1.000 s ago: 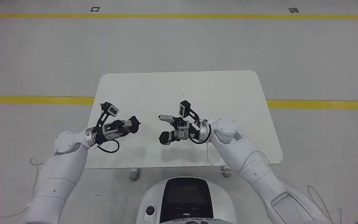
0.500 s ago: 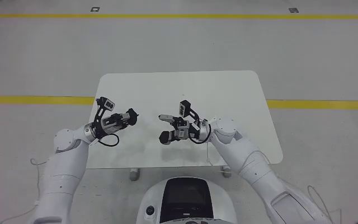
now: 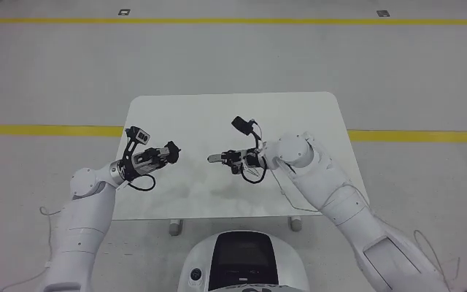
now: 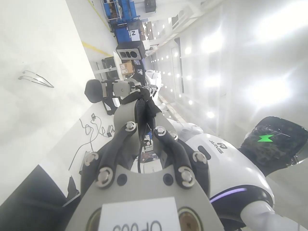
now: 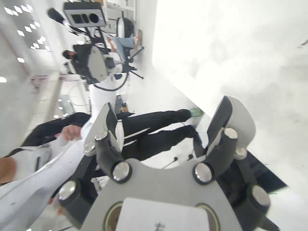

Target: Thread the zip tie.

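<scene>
Heads up, you've barely started: the thin black plastic zip tie (image 4: 45, 84) is unthreaded above the white table (image 3: 292, 117), your right gripper (image 5: 168, 114) gapes wide and empty, and your left gripper (image 4: 142, 106) is pinched together, apparently on the tie.

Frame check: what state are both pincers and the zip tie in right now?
Left pincer: shut, held above the table.
Right pincer: open, nothing between its fingers.
Zip tie: apparently held in the left pincer.

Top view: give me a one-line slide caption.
Left gripper, shut, and right gripper, open, face each other above the white table.
</scene>
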You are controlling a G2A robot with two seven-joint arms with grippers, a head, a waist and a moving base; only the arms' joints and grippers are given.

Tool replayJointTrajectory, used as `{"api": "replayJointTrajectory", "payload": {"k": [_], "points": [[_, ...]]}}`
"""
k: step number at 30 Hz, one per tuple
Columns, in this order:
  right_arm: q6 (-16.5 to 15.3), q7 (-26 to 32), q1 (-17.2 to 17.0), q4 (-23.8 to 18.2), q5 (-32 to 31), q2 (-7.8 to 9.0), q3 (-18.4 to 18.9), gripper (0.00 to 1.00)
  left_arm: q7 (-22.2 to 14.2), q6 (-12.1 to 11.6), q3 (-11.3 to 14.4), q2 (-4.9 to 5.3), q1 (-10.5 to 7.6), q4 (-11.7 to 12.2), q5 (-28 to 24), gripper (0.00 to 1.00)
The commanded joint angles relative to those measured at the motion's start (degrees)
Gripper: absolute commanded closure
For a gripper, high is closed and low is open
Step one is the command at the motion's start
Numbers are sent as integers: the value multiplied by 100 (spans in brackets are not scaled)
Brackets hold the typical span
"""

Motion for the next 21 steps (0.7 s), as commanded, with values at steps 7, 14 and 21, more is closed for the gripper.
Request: {"api": "replayJointTrajectory", "payload": {"k": [7,14,21], "points": [[4,20,49,23,-148,-5,-57,0,0,0,0,0,0,0,0,100],[-474,567,546,312,-1305,89,-195,0,0,0,0,0,0,0,0,100],[-1287,1251,1065,790,-1747,1,-670,0,0,0,0,0,0,0,0,100]]}}
